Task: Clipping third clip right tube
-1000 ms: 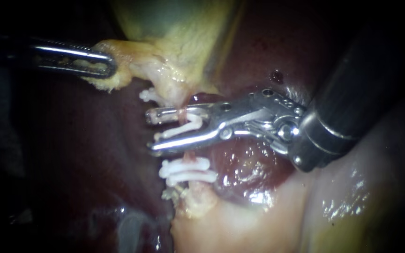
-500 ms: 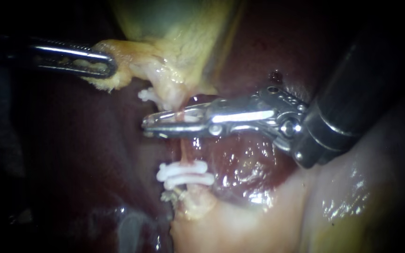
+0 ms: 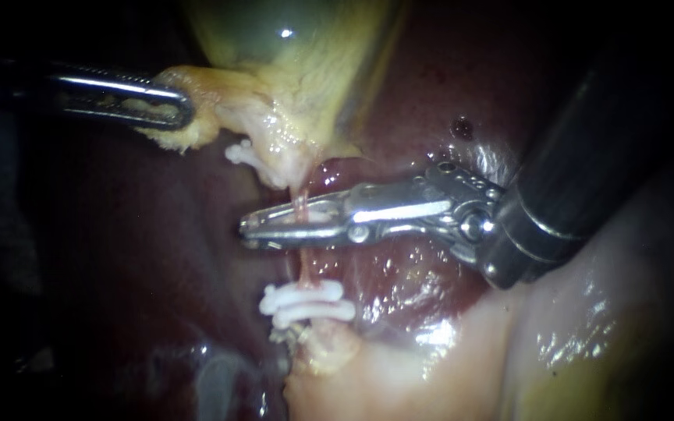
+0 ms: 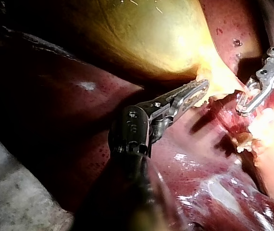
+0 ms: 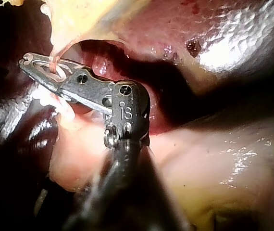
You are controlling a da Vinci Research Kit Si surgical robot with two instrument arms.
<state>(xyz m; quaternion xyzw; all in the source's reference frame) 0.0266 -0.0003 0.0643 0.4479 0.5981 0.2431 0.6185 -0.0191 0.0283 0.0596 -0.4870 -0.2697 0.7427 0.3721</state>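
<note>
**Right hand clenched on the tube above two clips**

Our right instrument (image 3: 255, 229) comes in from the upper right and lies almost level across the middle of the endoscope view. Its hand is clenched: both jaws lie close together with the thin pink tube (image 3: 304, 265) caught between them, about midway along their length. In the right wrist view a pale loop shows through the slot of the jaws just where the tube passes in.

The tube runs down from the gallbladder (image 3: 290, 47), through the hand, and on to two white clips (image 3: 306, 302). These lie side by side across it, just below the jaws but not touching them. A short bare stretch of tube shows between the hand and the clips. Another white clip (image 3: 239, 153) sits at the gallbladder's pale lower edge, above and to the left of the jaw tips.

Our left instrument (image 3: 173, 109) enters from the left. Its hand is grasping the yellow fringe of the gallbladder, well apart from the right hand.

Dark red liver (image 3: 118, 234) lies behind everything.
</note>
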